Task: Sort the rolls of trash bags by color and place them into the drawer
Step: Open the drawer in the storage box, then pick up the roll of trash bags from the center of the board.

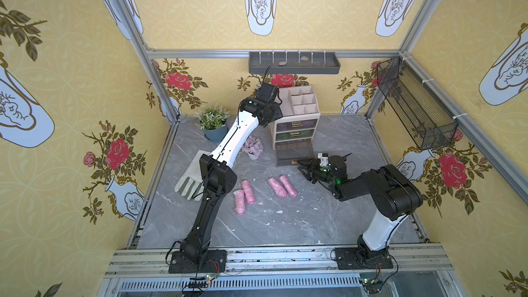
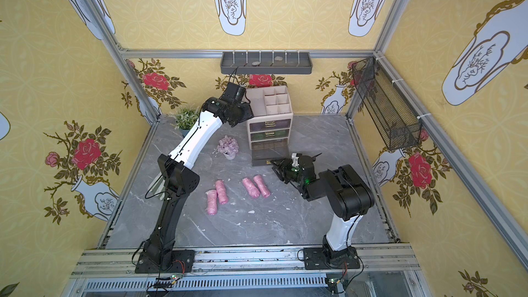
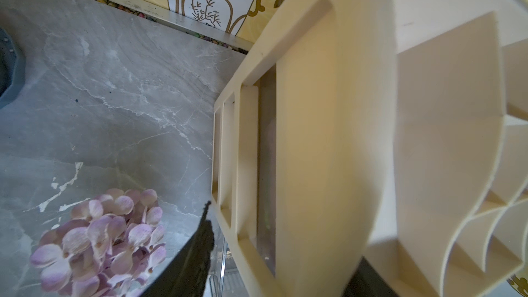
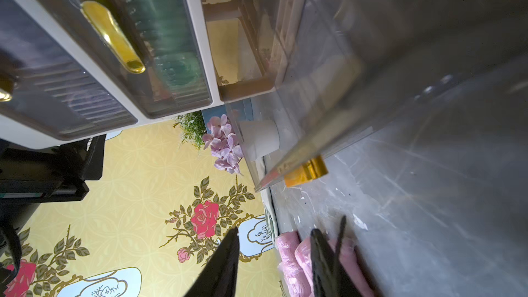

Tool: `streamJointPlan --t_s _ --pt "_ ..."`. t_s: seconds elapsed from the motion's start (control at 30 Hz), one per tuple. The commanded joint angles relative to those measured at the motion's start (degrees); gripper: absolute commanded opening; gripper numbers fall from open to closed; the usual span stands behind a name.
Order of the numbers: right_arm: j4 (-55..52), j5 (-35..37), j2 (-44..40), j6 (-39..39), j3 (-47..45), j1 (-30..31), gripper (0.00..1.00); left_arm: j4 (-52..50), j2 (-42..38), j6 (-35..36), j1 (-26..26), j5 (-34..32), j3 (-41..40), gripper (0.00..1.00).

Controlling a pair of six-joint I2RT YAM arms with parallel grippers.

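Shows right gripper (image 1: 300,166), fingers released, at the pulled-out drawer (image 1: 288,154); left gripper (image 1: 273,115), fingers spread, beside organizer (image 1: 297,101); four pink rolls (image 1: 248,192) on table (image 1: 285,224)

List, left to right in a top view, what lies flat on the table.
Glove → left pair of pink rolls → right pair of pink rolls.
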Motion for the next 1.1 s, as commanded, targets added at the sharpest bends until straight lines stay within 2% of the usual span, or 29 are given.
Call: streamJointPlan --t_s 0.0,0.23,0.3,0.53,0.63,0.83,0.97,1.07 --pt "-6.0 0.2 -2.9 -3.5 0.4 -0.2 0.44 -1.3 -0.6 0.8 0.2 -0.4 -0.3 0.68" --pt "-15.2 1.0 -8.8 -6.8 2.3 -0.6 0.46 -0.7 -2.4 1.0 0.2 -1.3 -0.6 0.7" --pt "-17.3 1.2 -10.4 -7.5 2.6 -0.7 0.47 0.1 -3.6 1.2 0.2 -1.8 -1.4 0.73" --pt "-28.2 2.1 -16.8 -11.4 5.2 -0.8 0.48 5.0 -12.5 2.6 0.3 -4.5 -9.9 0.82" --pt "-38.0 3.8 -20.7 -15.5 8.1 -0.8 0.49 8.3 -19.5 3.9 0.7 -6.5 -17.6 0.87" --pt "-65.7 11.8 -26.5 -28.6 20.2 2.0 0.5 18.2 -37.1 8.8 3.7 -7.7 -40.5 0.84" --pt "-80.9 16.9 -23.6 -36.7 30.5 7.6 0.52 18.3 -44.7 11.9 5.8 -8.5 -48.5 0.83" --pt "-86.9 18.2 -19.7 -40.1 35.5 12.0 0.52 17.4 -49.0 12.1 7.0 -8.9 -54.0 0.83"
